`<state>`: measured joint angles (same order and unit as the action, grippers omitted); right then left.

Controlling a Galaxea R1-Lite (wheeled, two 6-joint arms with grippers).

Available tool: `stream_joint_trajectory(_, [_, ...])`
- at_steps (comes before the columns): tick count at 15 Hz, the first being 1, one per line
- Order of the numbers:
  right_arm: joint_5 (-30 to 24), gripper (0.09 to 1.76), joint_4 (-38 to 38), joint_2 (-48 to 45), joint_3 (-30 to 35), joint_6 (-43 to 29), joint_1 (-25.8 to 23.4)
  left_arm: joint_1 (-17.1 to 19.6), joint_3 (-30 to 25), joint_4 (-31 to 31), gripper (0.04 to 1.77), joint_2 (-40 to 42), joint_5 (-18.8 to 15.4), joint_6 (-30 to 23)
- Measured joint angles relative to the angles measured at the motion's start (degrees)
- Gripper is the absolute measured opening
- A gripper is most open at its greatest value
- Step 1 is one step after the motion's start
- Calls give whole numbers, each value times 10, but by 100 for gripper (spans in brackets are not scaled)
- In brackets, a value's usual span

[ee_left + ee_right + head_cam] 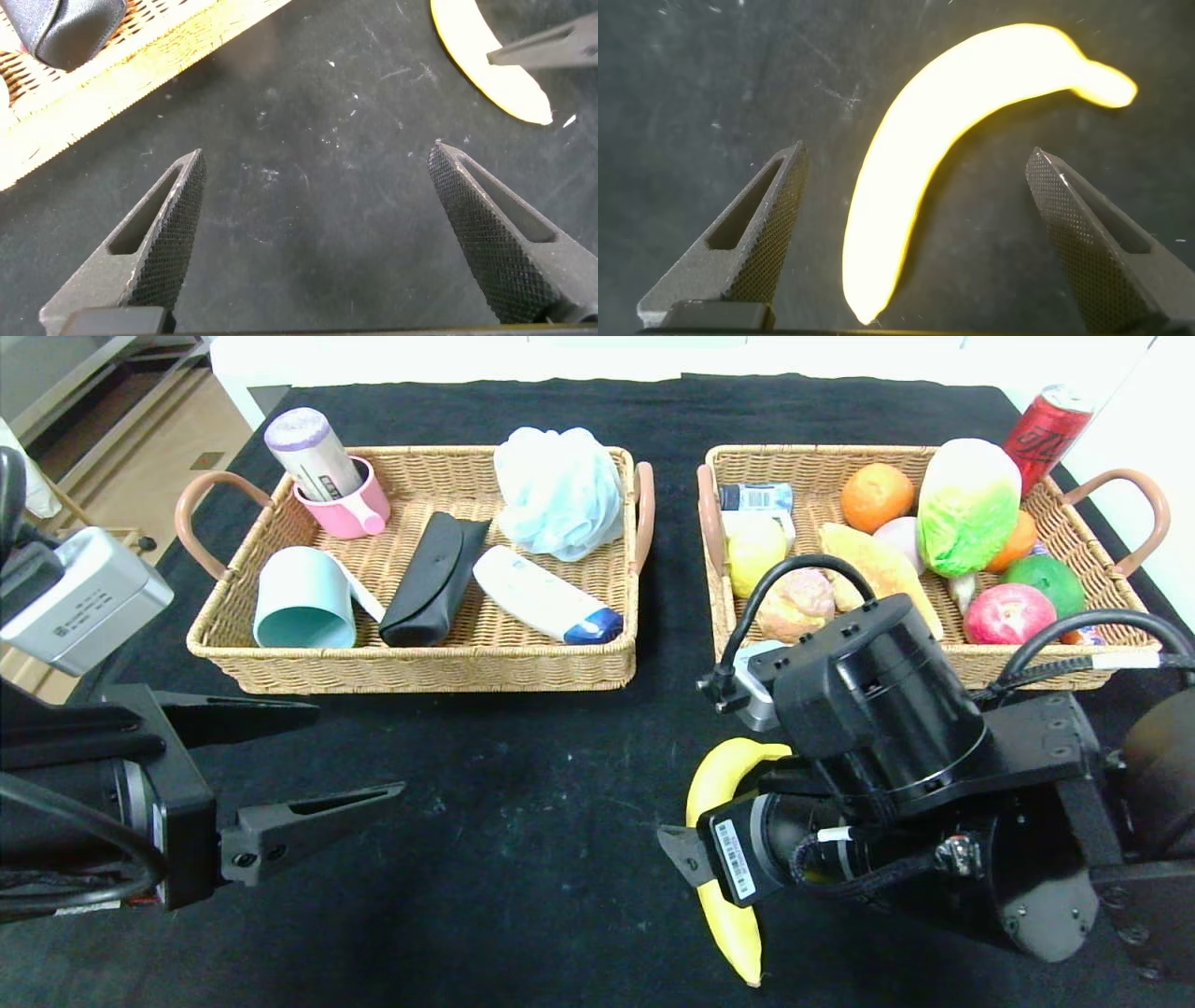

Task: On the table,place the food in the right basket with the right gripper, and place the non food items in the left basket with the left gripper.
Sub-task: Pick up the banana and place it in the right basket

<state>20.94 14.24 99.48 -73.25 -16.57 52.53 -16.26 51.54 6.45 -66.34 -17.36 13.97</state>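
A yellow banana [717, 782] lies on the black table in front of the right basket [812, 454]. My right gripper [738, 859] hangs over it, open, with the banana [915, 187] between the fingers and touching neither. My left gripper [359, 749] is open and empty above bare table in front of the left basket [420, 667]. The left wrist view shows its open gripper [318, 151] over bare cloth, the banana's end [486, 65] farther off and the basket's wall [140, 65].
The left basket holds a pink cup [347, 509], a teal cup [303, 602], a black case [431, 581], a white tube [541, 595] and a blue loofah [558, 490]. The right basket holds fruit, bread and a cabbage [966, 504]. A red can [1046, 429] stands in its back right corner.
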Motion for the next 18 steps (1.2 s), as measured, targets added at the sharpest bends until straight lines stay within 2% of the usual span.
stream_joint_trajectory(3, [12, 171, 1, 20, -5, -22, 7, -1, 0, 0, 172, 0, 0, 0])
stream_joint_trajectory(8, [50, 171, 1, 45, -7, -23, 8, 0, 0, 0, 172, -2, 0, -1])
stream_joint_trajectory(14, [68, 171, 1, 62, -8, -23, 10, -1, -2, 0, 172, -7, -1, -1])
stream_joint_trajectory(18, [67, 108, 1, 63, -8, -23, 11, -1, -2, 0, 172, -11, -1, -1])
